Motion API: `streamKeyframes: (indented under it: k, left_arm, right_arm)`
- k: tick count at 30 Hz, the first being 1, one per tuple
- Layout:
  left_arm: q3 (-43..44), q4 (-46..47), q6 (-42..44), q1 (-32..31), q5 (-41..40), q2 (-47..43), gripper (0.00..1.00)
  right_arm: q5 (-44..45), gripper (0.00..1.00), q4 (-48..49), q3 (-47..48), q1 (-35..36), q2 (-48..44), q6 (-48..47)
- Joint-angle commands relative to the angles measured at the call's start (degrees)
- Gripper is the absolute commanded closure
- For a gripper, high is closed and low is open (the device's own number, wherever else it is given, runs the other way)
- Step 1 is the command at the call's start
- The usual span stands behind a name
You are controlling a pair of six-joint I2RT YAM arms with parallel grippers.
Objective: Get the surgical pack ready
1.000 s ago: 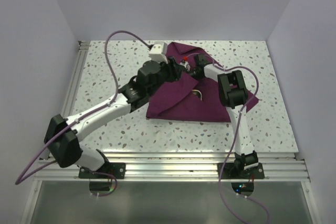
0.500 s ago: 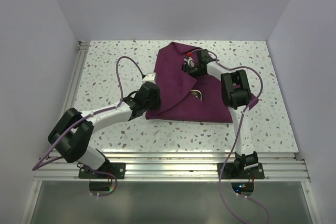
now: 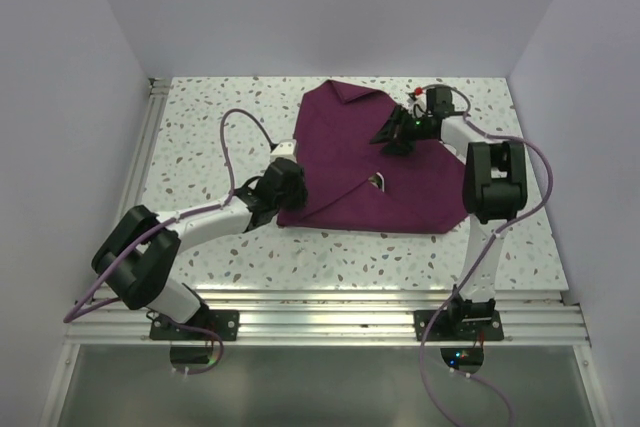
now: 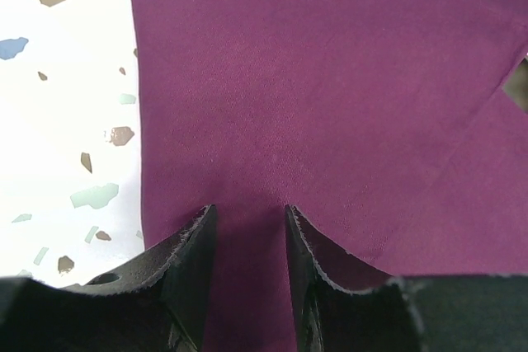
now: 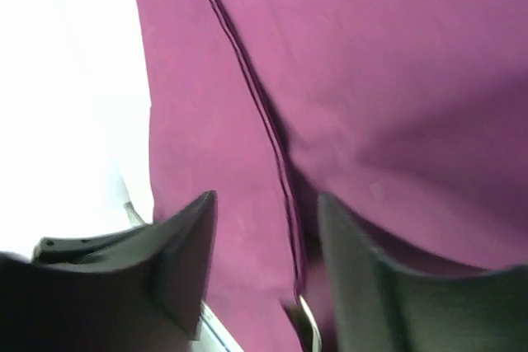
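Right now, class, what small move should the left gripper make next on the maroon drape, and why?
Probably keep the left gripper's hold: its fingers pinch the flat surgical pack near its left edge, while the right gripper hangs open above the cloth.

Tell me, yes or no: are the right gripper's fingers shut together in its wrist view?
No. The right gripper has its fingers well apart, with the maroon surgical pack showing through the gap.
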Motion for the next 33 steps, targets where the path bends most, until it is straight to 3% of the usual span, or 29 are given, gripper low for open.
streamKeyframes:
  k: [1, 3, 8, 17, 19, 23, 24, 26, 33]
  left_arm:
    - [-0.3, 2.9, 0.2, -0.4, -0.5, -2.1, 0.58]
    - [-0.4, 2.9, 0.3, -0.6, -0.8, -2.2, 0.58]
    - [0.0, 2.9, 0.6, -1.0, -1.1, -2.7, 0.58]
    - [1.0, 2.5, 0.9, -1.9, -2.3, -2.9, 0.58]
    - [1.1, 2.3, 0.9, -2.0, -2.4, -3.0, 0.58]
    - [1.5, 2.1, 0.9, -2.3, -2.4, -2.9, 0.59]
    - [1.7, 2.0, 0.9, -2.4, -2.5, -2.9, 0.59]
    - [1.9, 1.4, 0.9, -2.6, -3.1, -3.2, 0.59]
    - [3.5, -2.5, 2.0, -2.9, -5.6, -4.3, 0.59]
  right_arm:
    - [3.3, 0.38, 4.9, -6.1, -0.4, -8.7, 1.8]
    - [3.1, 0.31, 4.7, -8.0, -0.3, -10.3, 1.0]
    - [8.5, 0.26, -1.5, -10.4, 0.3, -13.0, -4.5]
    - [13.3, 0.41, -4.2, -12.4, 3.0, -12.8, -6.8]
    - [13.1, 0.46, -3.8, -13.3, 3.4, -13.2, -6.8]
    - [13.0, 0.68, -2.9, -14.1, 3.9, -13.6, -6.4]
    - [13.4, 0.8, -2.8, -14.3, 3.8, -13.7, -6.3]
    - [14.4, 0.89, -2.8, -14.3, 3.8, -14.7, -6.3]
    - [17.0, 1.0, -5.5, -10.0, 3.9, -15.8, -7.7]
